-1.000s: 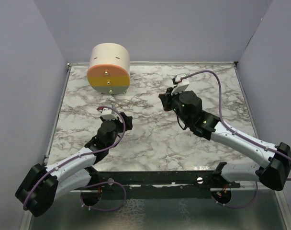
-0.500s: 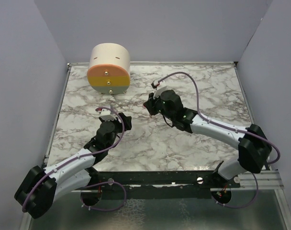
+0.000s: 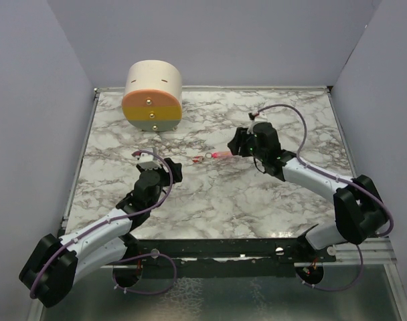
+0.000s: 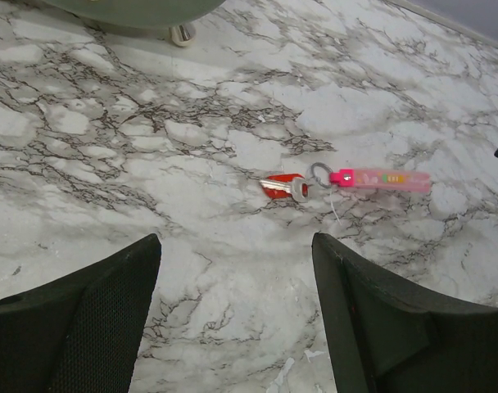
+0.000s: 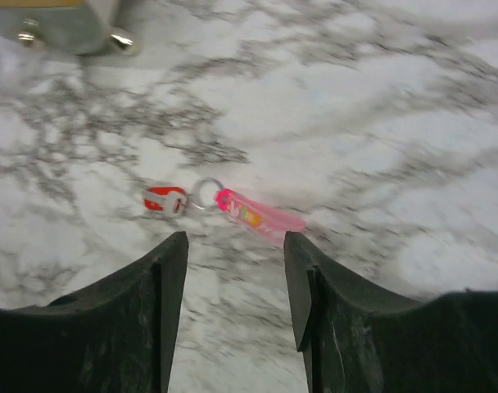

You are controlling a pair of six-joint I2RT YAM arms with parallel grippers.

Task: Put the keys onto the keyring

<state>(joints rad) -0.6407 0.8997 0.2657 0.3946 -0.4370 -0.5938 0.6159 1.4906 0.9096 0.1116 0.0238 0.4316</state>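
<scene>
— Spotted the key point(image 4: 282, 187)? Lying flat on the surface point(image 4: 110, 123) now, nearer the arms than the tub point(image 3: 153, 95) and off to its right. Nowhere to be seen on the marble a second ago.

— Noted. Touching the loop of the keyring point(image 4: 368, 178) at its head end, with the pink strip trailing off on the side away from the tub. Threaded through, or only butted up against it?

— Cannot tell from here. Looks joined, though.

— And the right fingers point(image 5: 134, 319)?

— Spread wide, holding nothing, with the key and strip in plain view on the marble beyond them. Half a second back, stretched in over that very spot; now drawn away, farther to the tub's right. So, set down and let go just now.

— Left fingers point(image 4: 85, 311)?

— Also wide apart and empty, parked out in front of the tub, just short of the key. Hardly shifted over the last second.

— Meaning for the job?

— Probably finished, or very nearly, with both pieces together and touched by neither side. Worth one close look at the loop before calling it done.
</scene>
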